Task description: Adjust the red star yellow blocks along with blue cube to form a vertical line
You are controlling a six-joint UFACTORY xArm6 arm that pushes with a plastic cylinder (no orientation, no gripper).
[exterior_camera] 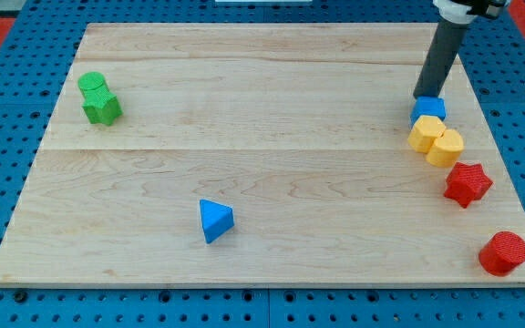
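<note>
My tip point(427, 97) rests at the view's right, touching the top edge of the blue cube point(431, 110). Right below the cube lie two yellow blocks touching each other: a yellow hexagon-like block point(426, 133) and a yellow heart point(446, 147). The red star point(468, 184) lies just below and right of the yellow heart, slightly apart from it. These four blocks form a rough line slanting down towards the right, near the board's right edge.
A red cylinder point(503, 253) sits at the bottom right corner. A blue triangle point(214, 220) lies at the lower middle. Two green blocks point(99, 98) touch each other at the upper left. The wooden board point(262, 82) ends close to the blocks on the right.
</note>
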